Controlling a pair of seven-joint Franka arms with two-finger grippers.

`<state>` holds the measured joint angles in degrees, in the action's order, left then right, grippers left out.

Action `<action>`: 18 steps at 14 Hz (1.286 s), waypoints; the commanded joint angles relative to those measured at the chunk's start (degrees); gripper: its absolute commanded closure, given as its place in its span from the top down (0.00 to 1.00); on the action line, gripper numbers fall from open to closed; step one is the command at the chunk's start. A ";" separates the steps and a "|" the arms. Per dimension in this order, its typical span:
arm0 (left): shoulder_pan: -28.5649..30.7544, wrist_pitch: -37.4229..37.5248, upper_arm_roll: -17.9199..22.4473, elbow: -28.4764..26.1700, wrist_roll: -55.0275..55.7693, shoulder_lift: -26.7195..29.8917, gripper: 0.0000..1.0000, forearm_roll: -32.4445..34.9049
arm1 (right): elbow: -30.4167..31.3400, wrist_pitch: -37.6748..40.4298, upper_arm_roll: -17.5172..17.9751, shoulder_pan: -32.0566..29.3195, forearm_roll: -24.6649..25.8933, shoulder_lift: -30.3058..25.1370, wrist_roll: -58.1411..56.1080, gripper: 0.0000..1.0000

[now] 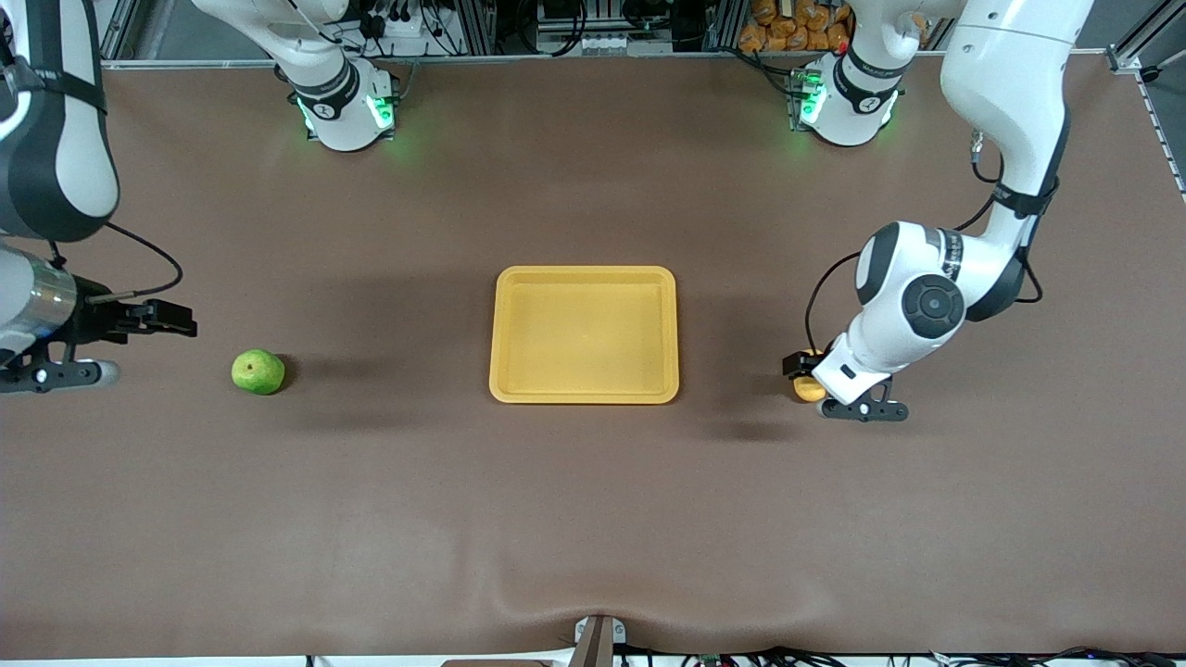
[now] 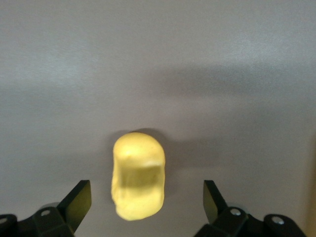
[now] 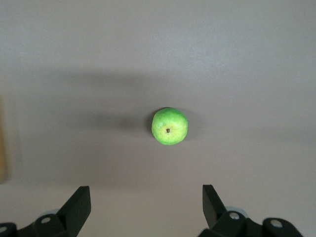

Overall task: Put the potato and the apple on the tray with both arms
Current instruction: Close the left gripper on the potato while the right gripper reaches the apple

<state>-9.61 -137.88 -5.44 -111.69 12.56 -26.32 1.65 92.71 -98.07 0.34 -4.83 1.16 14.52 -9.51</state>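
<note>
The tray (image 1: 584, 278) sat mid-tabletop (image 1: 593, 519), bare, handy to both arms; the left end effector (image 2: 147, 197) was low over the potato (image 2: 138, 175) at its end, fingers spread either side, ready to close; the right end effector (image 3: 146, 202) hung open, short of the apple (image 3: 169, 126) resting at its end.

Smooth plastic tray (image 1: 584, 278) on matt brown table covering (image 1: 593, 519)

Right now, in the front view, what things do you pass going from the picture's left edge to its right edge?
Right tool, open, up over the table → apple → tray → potato, with the left tool open around it.
</note>
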 commanded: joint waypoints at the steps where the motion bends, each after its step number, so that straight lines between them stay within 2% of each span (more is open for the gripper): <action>1: 0.03 -4.49 0.17 -3.09 0.71 -0.04 1.00 0.63 | -1.65 -1.67 0.71 -0.88 1.04 3.23 -0.51 1.00; 5: 0.21 -4.59 0.26 -3.71 0.71 -0.57 0.98 3.88 | -1.66 -5.02 0.71 -2.20 0.51 7.45 -0.51 1.00; 11: 0.21 -5.46 0.26 -3.71 0.71 -1.45 0.89 3.88 | -1.57 -6.60 0.71 -3.08 0.07 11.22 -0.42 1.00; 18: 0.56 -5.55 0.26 -3.62 0.80 -2.15 0.65 5.38 | -0.17 -8.89 0.71 -4.66 -0.28 14.66 -0.25 1.00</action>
<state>-9.37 -142.36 -5.10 -115.12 12.57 -28.21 5.61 92.56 -106.17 0.09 -7.86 1.16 28.39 -9.51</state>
